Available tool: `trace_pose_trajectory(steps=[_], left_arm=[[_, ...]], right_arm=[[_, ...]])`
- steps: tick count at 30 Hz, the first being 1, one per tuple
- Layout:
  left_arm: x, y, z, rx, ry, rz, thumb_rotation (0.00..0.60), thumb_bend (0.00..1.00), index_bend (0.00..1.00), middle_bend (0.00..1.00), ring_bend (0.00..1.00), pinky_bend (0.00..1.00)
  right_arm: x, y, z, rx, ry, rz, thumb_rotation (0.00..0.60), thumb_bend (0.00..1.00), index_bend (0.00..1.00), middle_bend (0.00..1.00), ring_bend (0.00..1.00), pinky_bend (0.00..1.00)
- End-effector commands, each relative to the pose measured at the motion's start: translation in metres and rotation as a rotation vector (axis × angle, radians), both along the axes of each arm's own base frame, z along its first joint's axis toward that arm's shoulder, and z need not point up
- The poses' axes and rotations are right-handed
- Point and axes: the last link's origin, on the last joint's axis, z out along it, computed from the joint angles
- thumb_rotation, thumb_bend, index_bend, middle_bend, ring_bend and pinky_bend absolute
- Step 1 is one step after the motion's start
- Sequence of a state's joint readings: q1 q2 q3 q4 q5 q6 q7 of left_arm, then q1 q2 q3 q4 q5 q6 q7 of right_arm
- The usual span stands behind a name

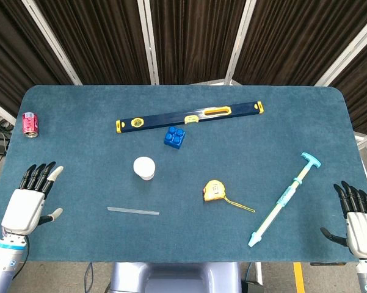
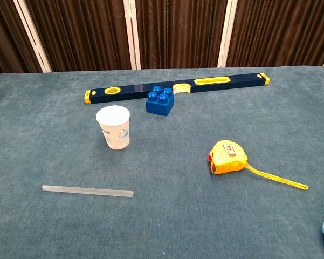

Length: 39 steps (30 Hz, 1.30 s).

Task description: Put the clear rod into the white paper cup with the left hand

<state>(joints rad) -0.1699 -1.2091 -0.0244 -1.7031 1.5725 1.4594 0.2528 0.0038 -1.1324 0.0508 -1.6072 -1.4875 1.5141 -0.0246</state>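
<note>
The one clear rod [image 1: 133, 212] lies flat near the tabletop's [image 1: 293, 122] front edge, left of middle, just in front of the single upright white paper cup [image 1: 144, 168]; it looks light, stiff, slick and thin, so I would pinch it mid-length. The left hand [image 1: 30, 198], at the front-left corner, and the right hand [image 1: 357, 220], at the front-right, both have their fingers spread and hold nothing.

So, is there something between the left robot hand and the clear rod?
No. In the head view, only bare blue table lies between the left robot hand and the clear rod.
</note>
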Motion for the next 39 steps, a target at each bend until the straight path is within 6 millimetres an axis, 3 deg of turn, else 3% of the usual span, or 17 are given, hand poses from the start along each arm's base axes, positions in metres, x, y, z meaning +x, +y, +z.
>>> trace_pose_trajectory(steps=[1,34,39], left_arm=[[0.0,0.0,0.0,-0.001,0.001,0.001,0.6,0.01,0.04,0.0,0.0,0.0],[0.003,0.001,-0.004,-0.036,0.001,0.015,0.6,0.01,0.06,0.0,0.0,0.0],[0.009,0.002,-0.011,-0.067,-0.003,0.006,0.6,0.02,0.15,0.0,0.0,0.0]], right_arm=[[0.0,0.0,0.0,0.0,0.0,0.0,0.6,0.09,0.0,0.0,0.0,0.0],[-0.001,0.001,0.0,-0.002,0.001,0.002,0.6,0.09,0.0,0.0,0.0,0.0],[-0.001,0.0,0.0,0.0,-0.002,0.003,0.6,0.09,0.0,0.0,0.0,0.0]])
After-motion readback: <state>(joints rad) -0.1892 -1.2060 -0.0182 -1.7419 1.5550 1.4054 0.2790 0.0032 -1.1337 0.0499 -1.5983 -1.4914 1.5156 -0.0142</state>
